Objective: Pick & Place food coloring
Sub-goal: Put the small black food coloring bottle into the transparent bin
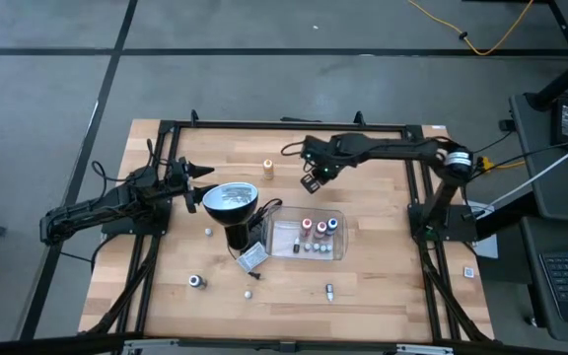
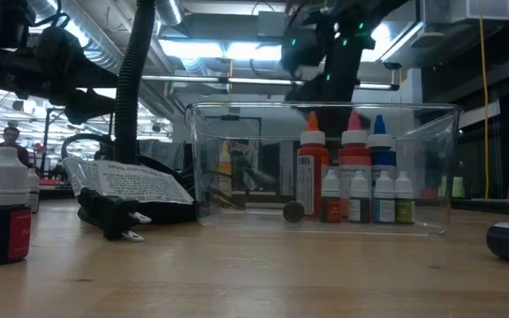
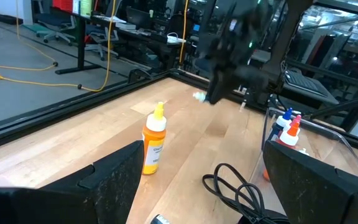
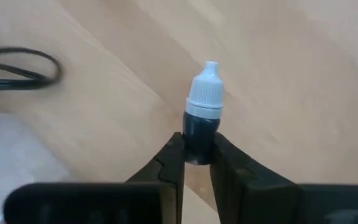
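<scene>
Nearest the front edge of the worktop (image 1: 383, 306) there's plenty of bare wood: just three loose little bottles, a dark one (image 1: 196, 282) at about 7 o'clock, a pale one (image 1: 248, 293) at 6 and another (image 1: 329, 290) toward 5, all well apart from each other. Lots of room to move down there.

Middle gets crowded. The clear plastic tray (image 1: 335, 252) sits just right of centre with thin see-through walls, holding a row of small bottles and three taller ones behind them, capped orange (image 2: 312, 117), red (image 2: 355, 119) and blue (image 2: 379, 123). Just beside it at 9 o'clock stands the black lamp (image 1: 232, 204) with its round shiny head, with its cable and a printed tag (image 1: 252, 256) on the wood just in front of it.

The left pincer (image 1: 205, 173) sits at 9 o'clock just beside the lamp head, fingers spread wide, nothing in them.

Farther back, an orange bottle (image 3: 154, 140) with a yellow tip stands alone at 11 o'clock, clear wood around it. The right pincer (image 4: 197, 163) hangs over the back half around 12 to 1 o'clock, clamped tight on a dark-bodied food coloring bottle (image 4: 202, 112) with a ribbed white cap, pale grainy wood under it.

Beyond the back edge is grey floor, with a yellow cord (image 1: 489, 39) at 1 o'clock.
</scene>
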Motion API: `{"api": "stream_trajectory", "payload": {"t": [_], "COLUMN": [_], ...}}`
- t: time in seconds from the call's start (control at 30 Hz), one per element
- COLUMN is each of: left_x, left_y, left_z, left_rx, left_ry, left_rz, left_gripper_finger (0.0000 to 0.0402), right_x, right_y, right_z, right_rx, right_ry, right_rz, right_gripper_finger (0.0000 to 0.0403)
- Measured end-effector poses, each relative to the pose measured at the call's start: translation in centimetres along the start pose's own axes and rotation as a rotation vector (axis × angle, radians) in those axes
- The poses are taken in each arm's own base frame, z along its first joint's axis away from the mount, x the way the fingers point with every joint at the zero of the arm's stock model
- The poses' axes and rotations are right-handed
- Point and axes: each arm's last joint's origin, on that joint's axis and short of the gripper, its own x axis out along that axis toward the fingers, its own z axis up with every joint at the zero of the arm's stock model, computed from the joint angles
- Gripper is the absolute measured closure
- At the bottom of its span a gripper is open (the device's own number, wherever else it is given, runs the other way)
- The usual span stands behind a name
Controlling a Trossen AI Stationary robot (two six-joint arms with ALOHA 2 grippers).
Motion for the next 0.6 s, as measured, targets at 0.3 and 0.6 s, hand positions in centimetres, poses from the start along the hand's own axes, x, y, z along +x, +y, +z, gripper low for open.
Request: {"api": "stream_trajectory", "payload": {"t": [0.3,0.6], "left_x": [0.0,0.0], "left_y": [0.0,0.0], "left_z": [0.0,0.0], "left_rx": [0.001,-0.001], "left_ry": [0.000,-0.001], "left_rz": [0.000,0.000], "left_gripper_finger": [0.0080,0.0080], "right_x": [-6.6,-13.0], "right_y": [-0.5,0.0], "right_z": [-0.1,1.0], "right_rx": [-0.008,-0.001], "right_ry": [-0.168,-0.350], "right_rz": [0.093,0.207], "right_gripper_finger": [0.0344,0.0344]}}
